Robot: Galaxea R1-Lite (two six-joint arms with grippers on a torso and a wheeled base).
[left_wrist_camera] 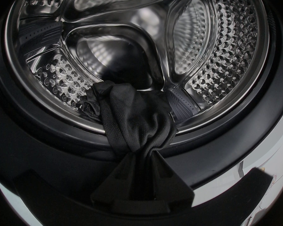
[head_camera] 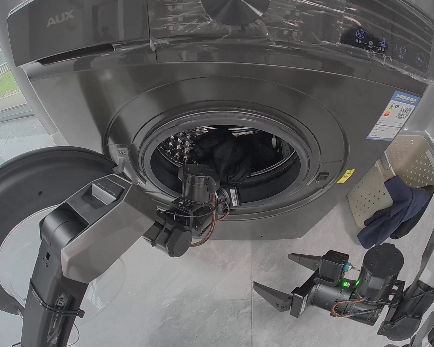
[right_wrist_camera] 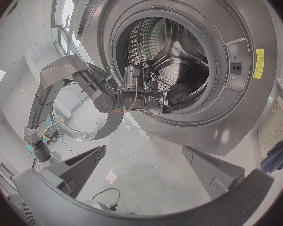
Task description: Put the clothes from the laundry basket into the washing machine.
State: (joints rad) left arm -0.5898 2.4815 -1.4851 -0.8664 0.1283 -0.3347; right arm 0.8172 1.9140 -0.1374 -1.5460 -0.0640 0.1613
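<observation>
Left claw (left_wrist_camera: 143, 160) clamps limp, likely light black garment (left_wrist_camera: 132, 116) by bunched fold at perforated steel drum (left_wrist_camera: 217, 47) rim; right claw (head_camera: 273, 271) spread empty.

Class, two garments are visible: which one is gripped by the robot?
The black garment, pinched by the left gripper at the drum opening; the navy garment merely hangs over the laundry basket, untouched.

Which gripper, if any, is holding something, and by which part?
The left gripper is shut on the black garment, pinching a bunched end of it at the mouth of the washing machine. The right gripper is open and holds nothing.
</observation>
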